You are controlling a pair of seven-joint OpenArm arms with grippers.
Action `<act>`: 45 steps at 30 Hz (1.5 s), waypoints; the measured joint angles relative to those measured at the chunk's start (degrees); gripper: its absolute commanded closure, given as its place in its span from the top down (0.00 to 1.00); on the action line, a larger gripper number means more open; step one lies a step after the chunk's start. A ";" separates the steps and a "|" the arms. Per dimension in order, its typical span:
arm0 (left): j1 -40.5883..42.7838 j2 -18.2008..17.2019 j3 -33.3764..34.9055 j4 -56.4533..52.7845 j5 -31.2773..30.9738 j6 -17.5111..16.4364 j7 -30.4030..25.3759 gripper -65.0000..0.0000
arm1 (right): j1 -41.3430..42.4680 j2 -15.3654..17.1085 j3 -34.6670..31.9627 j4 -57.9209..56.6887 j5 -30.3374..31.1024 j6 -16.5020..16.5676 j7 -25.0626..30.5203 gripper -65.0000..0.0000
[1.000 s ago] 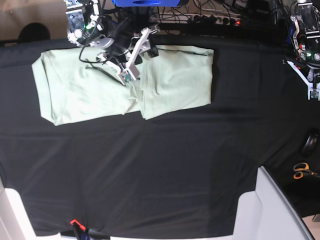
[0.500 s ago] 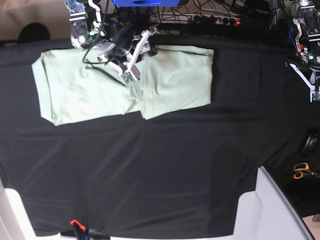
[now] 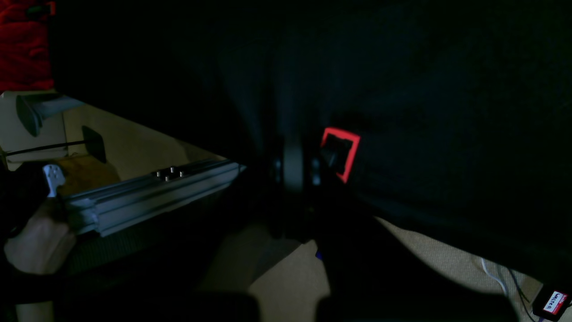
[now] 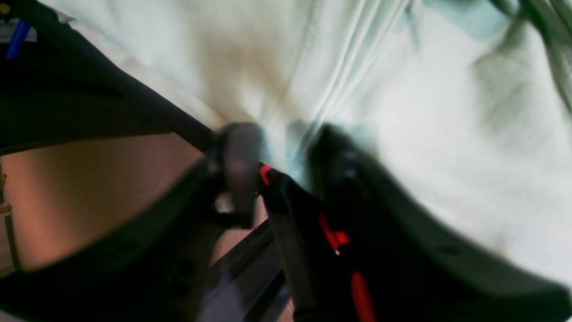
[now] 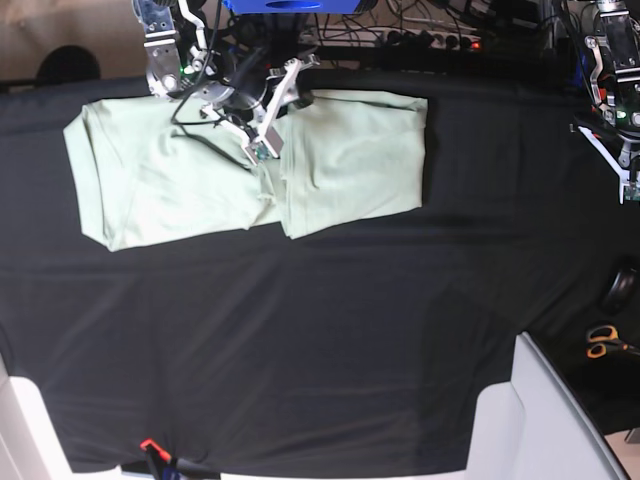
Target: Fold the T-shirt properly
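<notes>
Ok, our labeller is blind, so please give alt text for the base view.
A pale mint-green T-shirt lies partly folded near the far edge of a black cloth table covering. The right hand is down at its middle fold; the left hand is off at the side.

The only lettering that shows is on a small red-and-white label (image 3: 553,302) stuck to a black box-shaped plug at the lower right corner of the left wrist view. Its white strip carries a short dark word, too small and tilted to read with certainty. No print, brand, number or sign can be read in the right wrist view or the base view.
</notes>
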 measured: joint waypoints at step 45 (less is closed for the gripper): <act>-0.02 0.15 0.00 0.00 -0.02 0.00 0.00 0.00 | -0.59 2.01 2.54 11.39 -0.35 -0.07 -16.72 0.40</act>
